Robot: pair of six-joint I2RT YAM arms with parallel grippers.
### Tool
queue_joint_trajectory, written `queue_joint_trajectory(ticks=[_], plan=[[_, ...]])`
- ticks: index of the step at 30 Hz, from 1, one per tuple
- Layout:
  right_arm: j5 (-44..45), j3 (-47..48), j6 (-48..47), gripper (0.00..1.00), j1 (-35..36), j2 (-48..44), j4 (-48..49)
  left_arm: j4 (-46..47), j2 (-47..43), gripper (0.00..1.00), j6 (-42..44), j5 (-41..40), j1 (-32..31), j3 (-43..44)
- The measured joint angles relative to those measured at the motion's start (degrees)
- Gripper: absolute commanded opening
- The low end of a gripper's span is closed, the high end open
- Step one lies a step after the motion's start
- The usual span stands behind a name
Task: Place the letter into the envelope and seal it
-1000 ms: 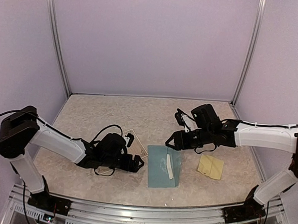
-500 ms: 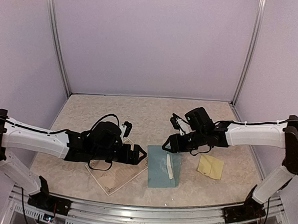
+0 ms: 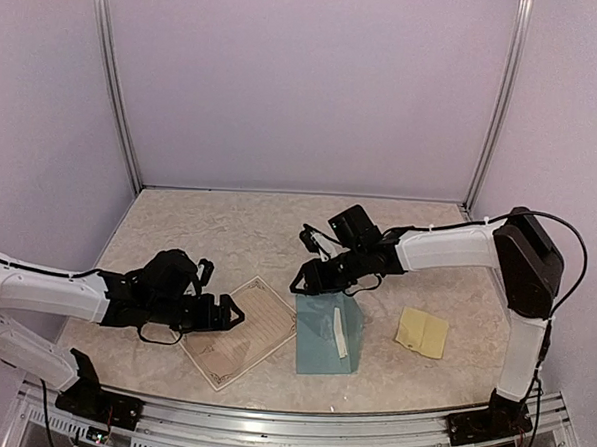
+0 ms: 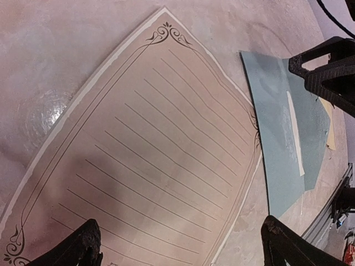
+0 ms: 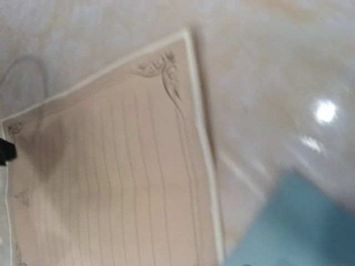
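Just beside right tool (image 3: 300,282), envelope (image 3: 325,335)

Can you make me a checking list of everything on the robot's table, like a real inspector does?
Surface: beige marbled table, no spills seen.
Job's things: lined letter lies flat and unfolded, close beside the teal envelope; not inside yet.
Clutter: yellow sticker sheet to the right of the envelope.
Grippers: left gripper open over the letter, holding nothing; right gripper looks open above the envelope's far corner, empty.
Cables: black cables loop at both wrists, caught on nothing.
Surroundings: lilac walls, metal rail at the near edge.
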Motion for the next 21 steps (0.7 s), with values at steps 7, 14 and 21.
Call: queue_joint_trajectory(ticks=[7, 14, 21], plan=[[-2.9, 8.0, -1.2, 0.44, 0.3, 8.7, 0.0, 3.1, 2.6, 0.95, 0.0, 2.1, 1.7, -1.9], [-4.6, 13.3, -1.2, 0.44, 0.4, 15.3, -0.8, 7.3, 4.5, 0.95, 0.0, 2.4, 2.2, -4.2], [-5.1, 17.8, -1.2, 0.43, 0.4, 18.9, -1.4, 12.4, 5.0, 0.95, 0.0, 2.4, 2.9, -6.1]])
